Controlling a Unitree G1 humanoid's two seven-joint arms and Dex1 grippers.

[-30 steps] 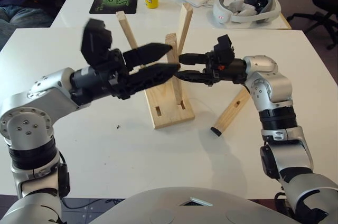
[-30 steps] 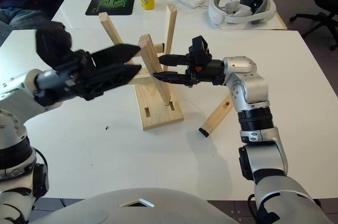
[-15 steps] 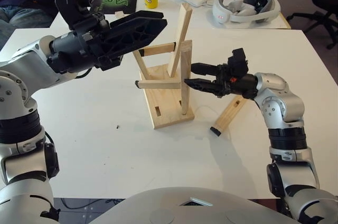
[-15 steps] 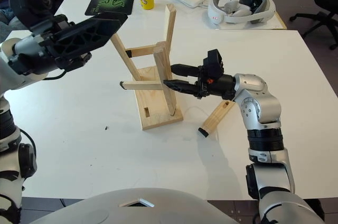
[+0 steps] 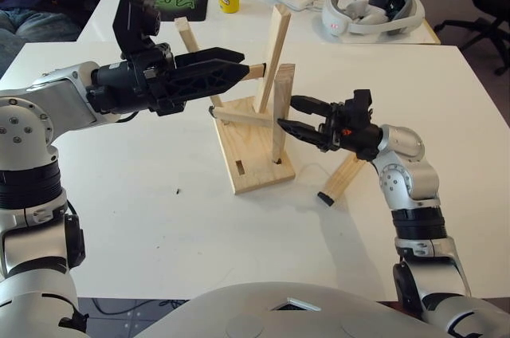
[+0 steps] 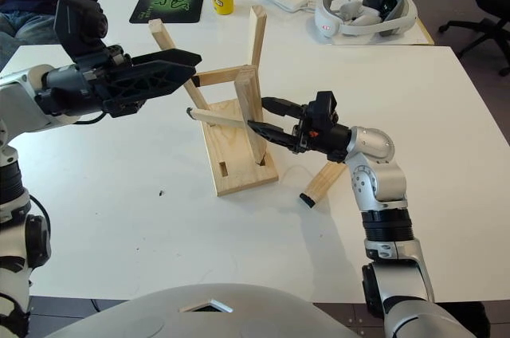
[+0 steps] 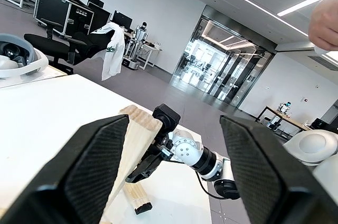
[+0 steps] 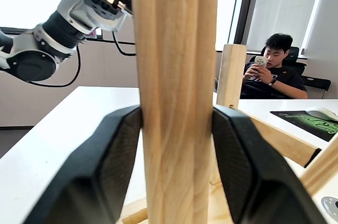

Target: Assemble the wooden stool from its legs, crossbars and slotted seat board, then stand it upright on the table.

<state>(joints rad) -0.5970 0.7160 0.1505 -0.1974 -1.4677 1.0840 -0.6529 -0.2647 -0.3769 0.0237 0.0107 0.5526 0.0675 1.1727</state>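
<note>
Left pincer (image 5: 243,65) in midair, right pincer (image 5: 285,112) clasping leg (image 5: 278,143)

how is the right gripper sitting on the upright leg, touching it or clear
Touching. The right wrist view shows the upright leg between the fingers of the right gripper, both pressed flat against its sides with no gap.

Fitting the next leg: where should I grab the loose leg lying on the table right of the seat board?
Probably grip the loose leg mid-length from above, closing across its width. It lies flat, black-capped end toward the robot, far end under the arm of the right end effector, which clamps the upright leg.
</note>
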